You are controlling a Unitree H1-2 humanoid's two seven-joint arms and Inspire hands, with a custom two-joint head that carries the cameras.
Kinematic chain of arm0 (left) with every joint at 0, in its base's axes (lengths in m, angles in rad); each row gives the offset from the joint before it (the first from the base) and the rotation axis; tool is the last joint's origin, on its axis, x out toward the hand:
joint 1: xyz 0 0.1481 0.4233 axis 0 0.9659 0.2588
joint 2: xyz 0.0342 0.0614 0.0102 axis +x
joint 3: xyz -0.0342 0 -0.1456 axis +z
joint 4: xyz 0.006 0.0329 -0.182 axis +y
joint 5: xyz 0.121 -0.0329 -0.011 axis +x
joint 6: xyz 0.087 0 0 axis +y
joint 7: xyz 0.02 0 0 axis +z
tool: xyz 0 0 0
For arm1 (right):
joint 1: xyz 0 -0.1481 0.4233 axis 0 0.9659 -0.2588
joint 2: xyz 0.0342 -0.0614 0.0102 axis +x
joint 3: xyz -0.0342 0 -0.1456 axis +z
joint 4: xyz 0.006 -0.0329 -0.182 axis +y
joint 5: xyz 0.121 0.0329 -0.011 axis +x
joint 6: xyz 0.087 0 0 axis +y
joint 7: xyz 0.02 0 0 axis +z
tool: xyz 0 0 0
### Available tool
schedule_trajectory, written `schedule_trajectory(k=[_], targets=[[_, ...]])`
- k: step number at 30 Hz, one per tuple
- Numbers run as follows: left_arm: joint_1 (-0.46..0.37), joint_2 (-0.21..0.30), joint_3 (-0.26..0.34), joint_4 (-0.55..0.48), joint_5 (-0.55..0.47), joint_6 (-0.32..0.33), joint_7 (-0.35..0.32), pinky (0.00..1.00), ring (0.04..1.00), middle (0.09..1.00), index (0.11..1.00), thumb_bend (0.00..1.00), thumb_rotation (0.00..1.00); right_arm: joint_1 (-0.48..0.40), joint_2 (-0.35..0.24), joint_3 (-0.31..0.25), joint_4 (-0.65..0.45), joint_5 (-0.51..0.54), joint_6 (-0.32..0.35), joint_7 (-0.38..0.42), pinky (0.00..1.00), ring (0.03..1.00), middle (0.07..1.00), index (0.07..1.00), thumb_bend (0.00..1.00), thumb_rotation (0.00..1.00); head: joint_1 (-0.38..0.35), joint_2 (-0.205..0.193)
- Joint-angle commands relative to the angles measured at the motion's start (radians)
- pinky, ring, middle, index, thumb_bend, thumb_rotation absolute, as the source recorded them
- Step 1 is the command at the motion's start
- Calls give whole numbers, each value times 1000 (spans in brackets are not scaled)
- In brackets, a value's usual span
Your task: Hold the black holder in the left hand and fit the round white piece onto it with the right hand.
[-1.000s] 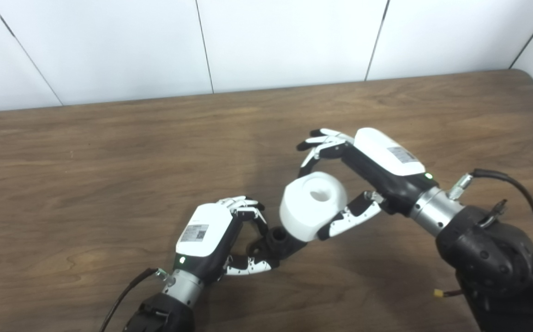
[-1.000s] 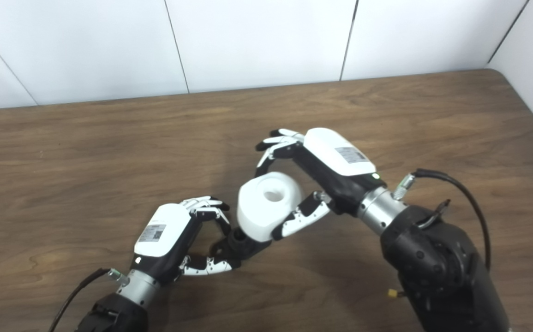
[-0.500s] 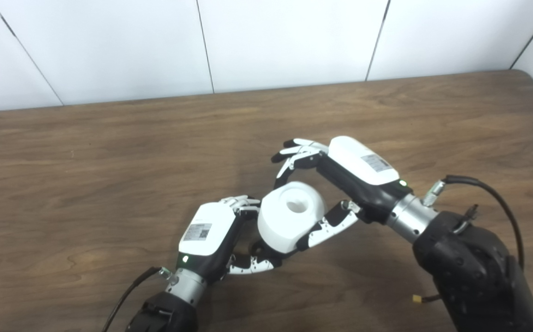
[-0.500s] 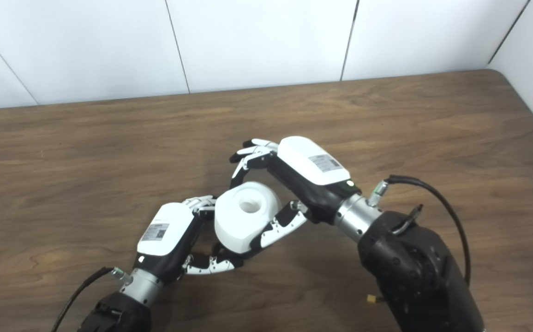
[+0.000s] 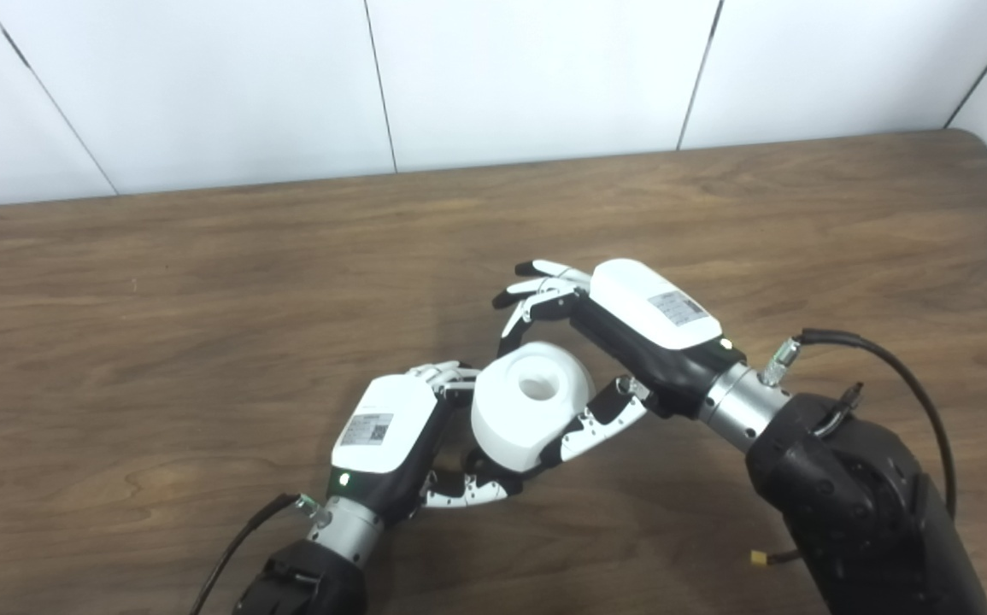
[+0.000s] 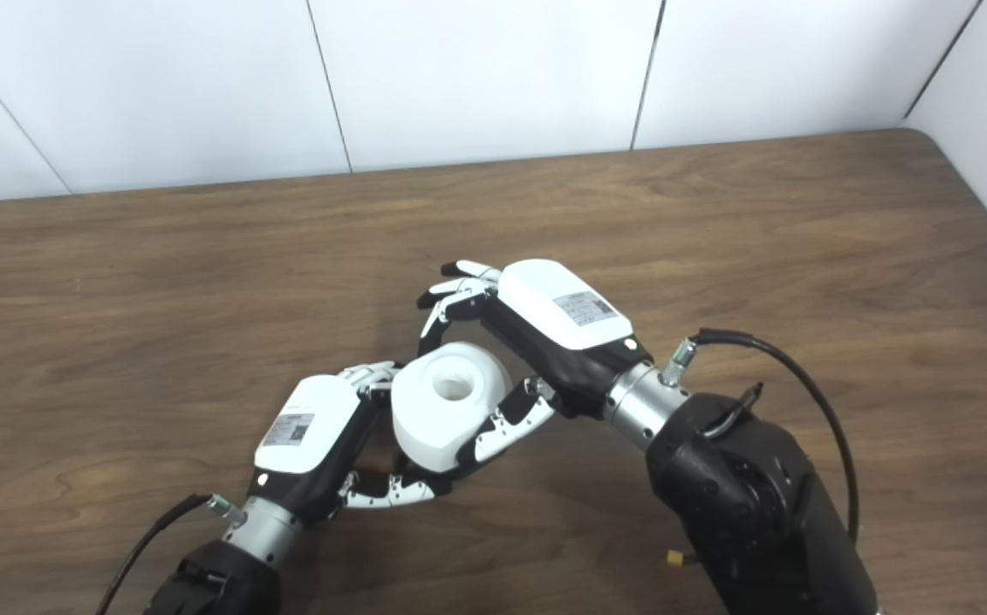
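Observation:
My right hand [image 5: 621,342] is shut on the round white piece [image 5: 527,414], a thick white roll with a centre hole facing up; thumb along its near right side, forefinger bent down to its far side. The white piece sits directly over the black holder [image 5: 480,468], hiding nearly all of it; only a dark sliver shows beneath. My left hand [image 5: 395,440] is shut on the black holder, low over the wooden table [image 5: 160,342], its fingers touching the white piece's left side. In the right eye view the white piece [image 6: 446,410] covers the holder the same way.
Bare wooden table surface stretches all around the hands. A white panelled wall [image 5: 502,77] runs along the table's far edge, and the table's right corner [image 5: 972,137] is rounded. A black cable [image 5: 886,367] loops off the right forearm.
The right hand carried the white piece left and down until it came over the black holder, covering it. The left hand stayed in place.

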Motion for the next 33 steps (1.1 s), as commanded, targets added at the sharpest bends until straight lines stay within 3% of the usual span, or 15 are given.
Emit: schedule_trajectory(k=[1, 33], targets=[[-1, 3, -6, -10, 16, 11, -28, 846, 846, 777, 487, 517, 58, -17, 4, -5, -9, -3, -39, -25, 813, 927, 818, 482, 522, 144, -1, 0], [1, 0, -1, -29, 20, 11, -36, 843, 843, 773, 487, 517, 59, 17, 5, 1, 19, -38, -105, -30, 815, 920, 807, 482, 522, 141, -10, 10]])
